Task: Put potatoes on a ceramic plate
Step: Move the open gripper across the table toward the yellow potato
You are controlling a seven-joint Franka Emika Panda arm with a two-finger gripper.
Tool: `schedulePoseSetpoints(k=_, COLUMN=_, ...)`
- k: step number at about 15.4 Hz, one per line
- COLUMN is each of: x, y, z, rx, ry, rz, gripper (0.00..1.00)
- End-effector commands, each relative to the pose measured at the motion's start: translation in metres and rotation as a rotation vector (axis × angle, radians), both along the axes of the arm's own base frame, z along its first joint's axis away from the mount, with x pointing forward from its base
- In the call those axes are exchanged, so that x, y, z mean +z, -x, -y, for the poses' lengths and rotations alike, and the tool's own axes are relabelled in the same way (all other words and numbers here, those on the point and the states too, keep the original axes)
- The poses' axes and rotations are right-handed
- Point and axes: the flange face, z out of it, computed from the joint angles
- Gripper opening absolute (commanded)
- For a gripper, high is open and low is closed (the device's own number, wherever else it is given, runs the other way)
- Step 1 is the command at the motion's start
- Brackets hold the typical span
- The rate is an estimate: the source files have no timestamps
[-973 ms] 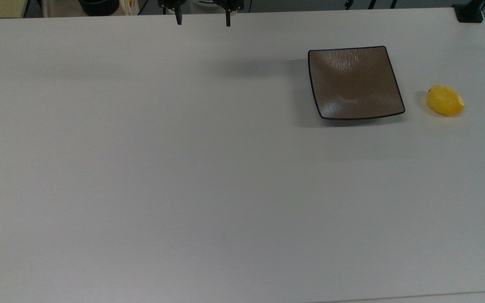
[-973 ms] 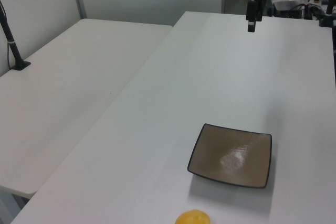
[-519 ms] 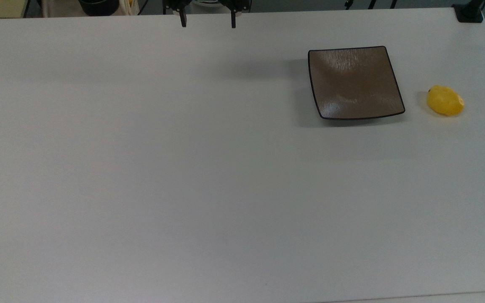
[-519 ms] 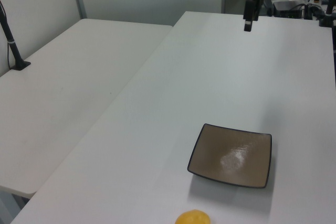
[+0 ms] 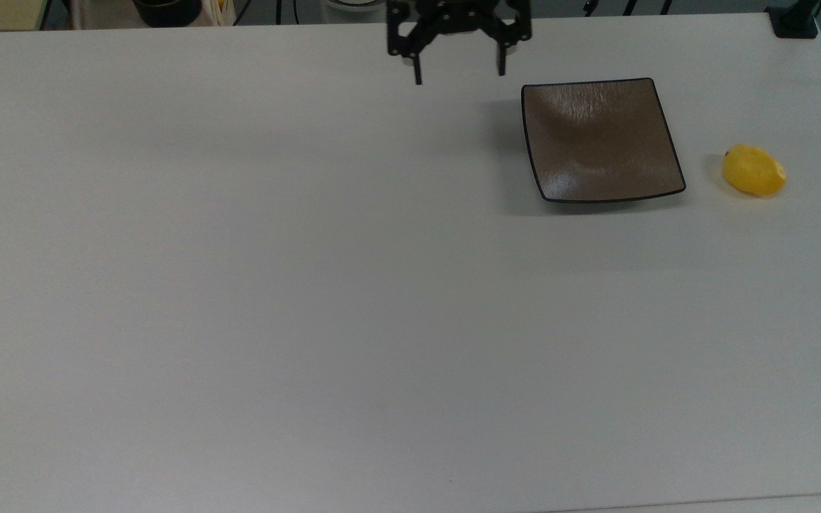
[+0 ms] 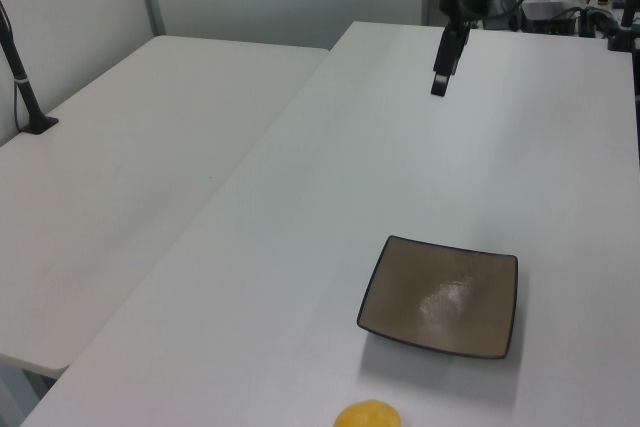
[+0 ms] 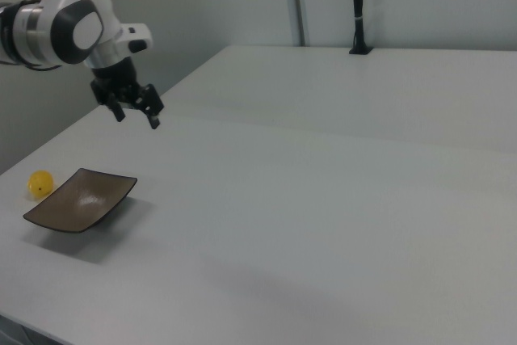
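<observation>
My pincer [image 5: 460, 75] hangs open, empty, above the table [image 5: 311, 285]; yellow potato [image 5: 754, 171] lies just beside the square brown plate [image 5: 599, 139].

I see white table [image 5: 311, 285] bare across top view's left and middle. Ceramic plate [image 5: 601, 140] sits between gripper [image 5: 460, 75] and potato [image 5: 754, 171]; potato near plate, apart. Black clamp [image 5: 794, 21] at far corner.

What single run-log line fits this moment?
gripper: open, above table | potato: on table, beside plate | plate: empty
</observation>
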Motion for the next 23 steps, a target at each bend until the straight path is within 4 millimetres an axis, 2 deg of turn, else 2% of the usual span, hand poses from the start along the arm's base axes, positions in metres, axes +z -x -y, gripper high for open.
schedulePoseSetpoints(k=1, x=-0.002, y=0.001, z=-0.062, rx=0.044, ry=-0.052, rz=0.027, gripper=1.00)
schedulePoseSetpoints(k=2, x=-0.004, y=-0.001, z=-0.078, rx=0.067, ry=-0.069, rz=0.045, gripper=1.00)
schedulePoseSetpoints(k=4, x=-0.006, y=0.000, z=-0.128, rx=0.106, ry=-0.153, rz=0.142, gripper=1.00)
schedulePoseSetpoints(k=7, x=-0.019, y=0.000, z=-0.167, rx=0.133, ry=-0.228, rz=0.202, gripper=1.00)
schedulePoseSetpoints(k=9, x=-0.020, y=-0.001, z=-0.194, rx=0.169, ry=-0.263, rz=0.210, gripper=1.00)
schedulePoseSetpoints(k=10, x=-0.024, y=0.004, z=-0.218, rx=0.207, ry=-0.274, rz=0.204, gripper=1.00)
schedulePoseSetpoints(k=14, x=-0.048, y=0.017, z=-0.273, rx=0.314, ry=-0.252, rz=0.203, gripper=1.00)
schedulePoseSetpoints(k=19, x=-0.089, y=0.039, z=-0.331, rx=0.428, ry=-0.189, rz=0.202, gripper=1.00)
schedulePoseSetpoints(k=23, x=-0.135, y=0.035, z=-0.357, rx=0.429, ry=-0.123, rz=0.217, gripper=1.00)
